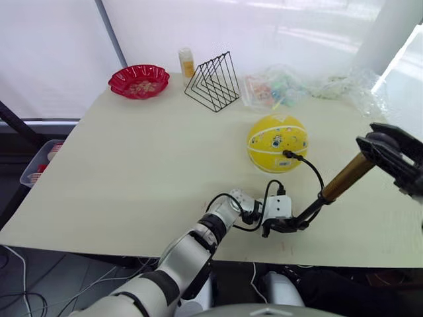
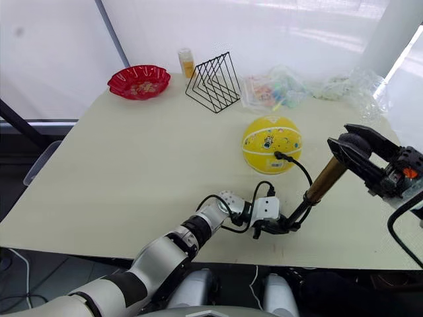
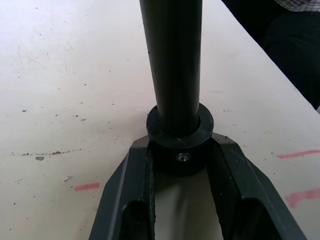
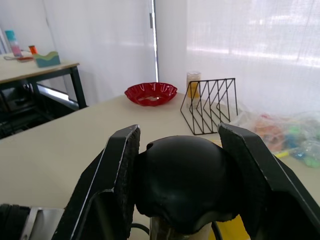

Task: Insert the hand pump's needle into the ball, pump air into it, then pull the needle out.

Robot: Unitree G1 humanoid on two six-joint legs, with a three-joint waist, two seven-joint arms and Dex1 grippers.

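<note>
The yellow ball (image 1: 277,142) rests on the table right of centre, round, with white seams. The pump's thin black hose (image 1: 310,168) arcs from the ball's front side, where its fitting (image 1: 288,154) meets the rubber; the needle itself is hidden. The hand pump (image 1: 345,178) leans diagonally, bronze barrel up to the right. My left gripper (image 1: 283,226) is shut on the pump's black base cap (image 3: 180,142) near the table's front edge. My right gripper (image 2: 357,150) is shut on the black handle (image 4: 185,182) at the pump's upper end.
A red scalloped bowl (image 1: 139,80) sits at the far left, a small yellow bottle (image 1: 187,63) and a black wire rack (image 1: 213,82) behind centre. Clear plastic bags (image 1: 277,88) with coloured items lie at the far right. The table's front edge (image 1: 198,251) is close below my left gripper.
</note>
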